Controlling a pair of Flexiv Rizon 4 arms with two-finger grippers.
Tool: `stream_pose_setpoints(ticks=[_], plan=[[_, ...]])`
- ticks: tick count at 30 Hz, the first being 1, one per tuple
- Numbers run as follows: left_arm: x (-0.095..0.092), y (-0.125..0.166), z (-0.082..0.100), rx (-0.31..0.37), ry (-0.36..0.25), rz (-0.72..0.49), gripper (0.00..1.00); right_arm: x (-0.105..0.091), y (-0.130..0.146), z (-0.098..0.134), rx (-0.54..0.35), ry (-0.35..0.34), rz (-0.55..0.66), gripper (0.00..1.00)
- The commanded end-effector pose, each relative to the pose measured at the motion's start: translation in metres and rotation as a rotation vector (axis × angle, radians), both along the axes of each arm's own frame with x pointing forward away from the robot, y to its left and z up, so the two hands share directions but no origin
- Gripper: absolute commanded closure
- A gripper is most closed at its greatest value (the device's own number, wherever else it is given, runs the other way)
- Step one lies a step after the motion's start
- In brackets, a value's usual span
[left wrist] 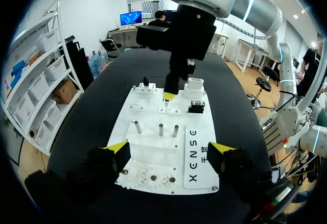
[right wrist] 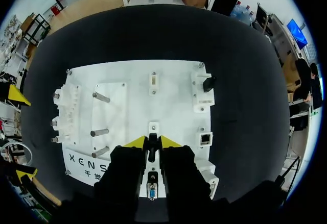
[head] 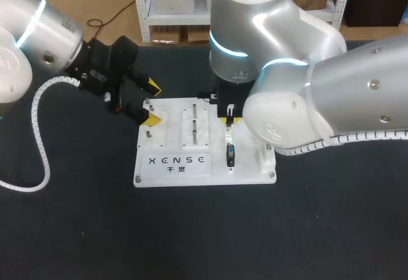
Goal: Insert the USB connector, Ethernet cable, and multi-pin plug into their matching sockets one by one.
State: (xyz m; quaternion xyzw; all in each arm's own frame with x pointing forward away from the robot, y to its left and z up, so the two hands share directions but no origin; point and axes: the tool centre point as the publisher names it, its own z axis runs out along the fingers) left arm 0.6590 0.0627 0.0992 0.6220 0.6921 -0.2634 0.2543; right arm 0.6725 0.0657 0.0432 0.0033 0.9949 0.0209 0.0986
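While the right gripper [right wrist: 152, 142] pinches what I take for the Ethernet plug [right wrist: 152, 152] (small, dark) above the white board [head: 172, 136], at one o'clock from its middle, only the USB insertion looks finished: the Ethernet socket [right wrist: 205, 139] sits empty. Left gripper [head: 152, 103], fingers apart, straddles the board's ten o'clock corner.

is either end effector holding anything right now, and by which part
The right end effector pinches a small black connector by its two sides; the left end effector is open and empty.
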Motion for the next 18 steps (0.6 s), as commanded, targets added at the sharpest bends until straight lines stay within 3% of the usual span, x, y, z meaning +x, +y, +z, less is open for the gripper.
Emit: stream_pose_setpoints(ticks=[1, 11, 18], plan=[[0.001, 0.0, 0.0, 0.004, 0.003, -0.002, 0.0, -0.007, -0.016, 0.006, 0.008, -0.031, -0.009, 1.0], [0.001, 0.0, 0.0, 0.004, 0.003, -0.002, 0.0, -0.013, -0.05, 0.004, -0.019, -0.034, -0.049, 1.0], [0.001, 0.0, 0.0, 0.004, 0.003, -0.002, 0.0, -0.013, -0.06, 0.0, -0.033, -0.035, -0.067, 1.0]])
